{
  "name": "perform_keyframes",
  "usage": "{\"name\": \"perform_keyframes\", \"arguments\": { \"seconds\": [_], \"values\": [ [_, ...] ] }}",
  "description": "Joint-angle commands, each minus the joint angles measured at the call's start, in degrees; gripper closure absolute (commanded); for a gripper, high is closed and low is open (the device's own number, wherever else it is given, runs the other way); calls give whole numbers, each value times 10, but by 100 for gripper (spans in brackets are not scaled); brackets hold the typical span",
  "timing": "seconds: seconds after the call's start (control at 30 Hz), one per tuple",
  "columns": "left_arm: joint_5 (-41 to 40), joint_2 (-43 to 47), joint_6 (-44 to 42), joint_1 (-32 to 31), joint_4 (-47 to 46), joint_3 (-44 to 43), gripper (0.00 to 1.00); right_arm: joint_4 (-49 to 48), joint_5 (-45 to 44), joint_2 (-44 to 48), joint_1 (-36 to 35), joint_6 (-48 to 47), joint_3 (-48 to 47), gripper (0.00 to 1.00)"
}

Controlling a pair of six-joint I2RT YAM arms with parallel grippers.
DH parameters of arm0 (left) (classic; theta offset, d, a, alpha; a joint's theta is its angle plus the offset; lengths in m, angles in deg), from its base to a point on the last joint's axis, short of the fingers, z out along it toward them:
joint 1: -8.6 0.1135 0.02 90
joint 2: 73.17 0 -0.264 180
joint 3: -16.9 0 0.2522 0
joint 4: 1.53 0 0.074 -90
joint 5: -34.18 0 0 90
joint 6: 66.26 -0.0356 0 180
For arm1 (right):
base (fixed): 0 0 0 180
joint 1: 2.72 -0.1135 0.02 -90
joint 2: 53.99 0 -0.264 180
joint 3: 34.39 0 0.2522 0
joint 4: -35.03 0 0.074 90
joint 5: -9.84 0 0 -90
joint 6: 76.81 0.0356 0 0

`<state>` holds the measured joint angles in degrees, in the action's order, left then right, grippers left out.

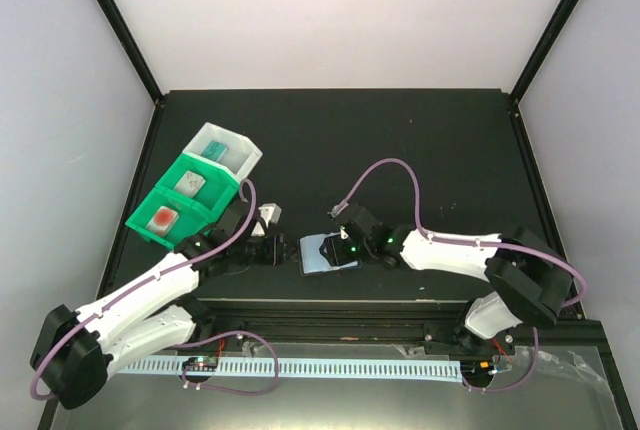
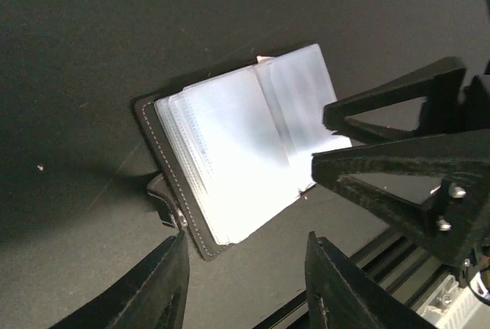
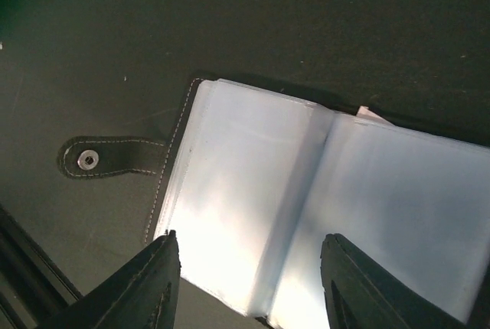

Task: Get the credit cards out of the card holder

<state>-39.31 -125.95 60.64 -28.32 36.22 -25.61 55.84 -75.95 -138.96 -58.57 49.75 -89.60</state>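
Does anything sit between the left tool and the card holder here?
Nothing visible does. The open holder lies right ahead of the left tool, its near corner about level with the open fingertips. The right tool reaches over the holder's far page from the other side, out of the left tool's path.

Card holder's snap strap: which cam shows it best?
Right wrist: the strap lies flat beside the open card holder, its stud plain. Left wrist shows only its dark end at the holder's edge. Top external: too small to tell.
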Motion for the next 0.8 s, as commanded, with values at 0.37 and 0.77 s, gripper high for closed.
{"name": "perform_keyframes", "arguments": {
  "seconds": [0.37, 0.77],
  "values": [
    [76, -13, 37, 5, -107, 17, 37, -49, -3, -77, -3, 18, -9, 62],
    [73, -98, 18, 19, -162, 0, 30, -101, -13, -71, -2, 50, 45, 93]
  ]
}}
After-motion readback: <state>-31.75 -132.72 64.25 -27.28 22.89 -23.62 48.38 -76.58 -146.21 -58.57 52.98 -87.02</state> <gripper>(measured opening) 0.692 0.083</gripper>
